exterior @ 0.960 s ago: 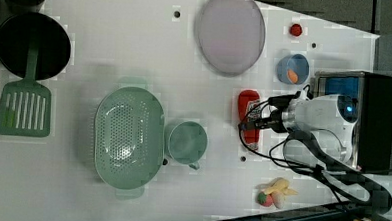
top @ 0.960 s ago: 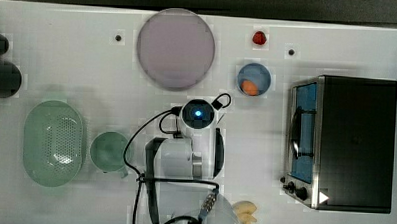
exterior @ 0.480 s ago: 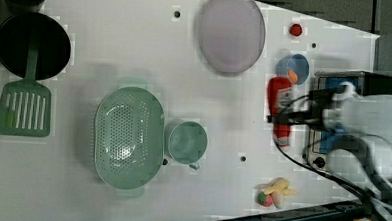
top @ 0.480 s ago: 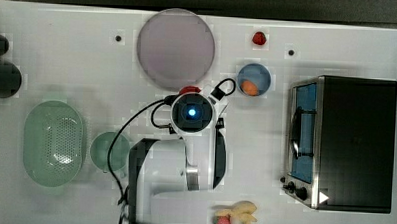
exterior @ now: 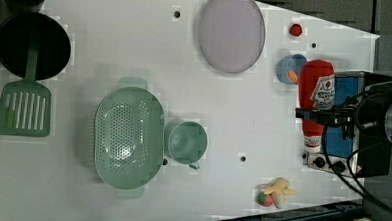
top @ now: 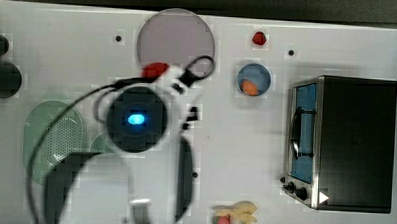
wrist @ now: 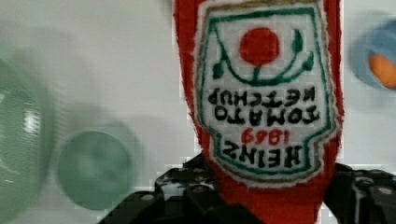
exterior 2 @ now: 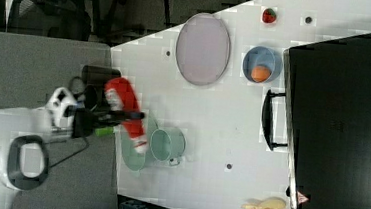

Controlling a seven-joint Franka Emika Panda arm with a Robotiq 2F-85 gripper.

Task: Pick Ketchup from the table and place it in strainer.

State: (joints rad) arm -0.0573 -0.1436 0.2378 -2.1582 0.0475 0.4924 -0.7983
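White tabletop (exterior: 136, 48) | jaws pinch Heinz ketchup bottle (exterior: 315, 95) near its neck, lifted | green strainer (exterior: 128, 137) and cup (exterior: 186, 142) well apart from jaws

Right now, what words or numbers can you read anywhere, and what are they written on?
"HEINZ", on the white label of the ketchup bottle held in the gripper; it reads upside down in the wrist view.
"1869", in red, on the same label.
"TOMATO KETCHUP", on the same label.
A small triangle sign on the toaster oven near its corner: too small to read.
The knobs on the toaster oven front: no readable markings.
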